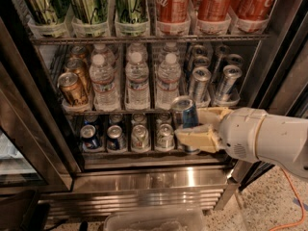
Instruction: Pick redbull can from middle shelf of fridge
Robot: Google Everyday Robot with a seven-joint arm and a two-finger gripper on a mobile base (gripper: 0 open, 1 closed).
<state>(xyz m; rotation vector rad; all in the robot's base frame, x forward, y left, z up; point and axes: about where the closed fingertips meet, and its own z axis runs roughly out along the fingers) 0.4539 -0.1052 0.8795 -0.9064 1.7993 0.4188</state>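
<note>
redbull can (184,112): clamped in gripper (190,125), at 9 o'clock end of its fingers (202,138); long axis near upright, top tipped to 11 o'clock; just below middle shelf (120,111) front edge, 7 o'clock of slim cans (198,83).

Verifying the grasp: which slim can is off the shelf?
The redbull can, blue and silver, gripped in the pincer below the middle shelf; the silver slim cans stand in its lanes.

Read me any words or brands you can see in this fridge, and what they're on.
"Coca-Cola", partly legible: red cans, top rack.
The redbull can held in the gripper, in front of the lower racks: print blurred.
Labels on water bottles and green cans: unreadable.
</note>
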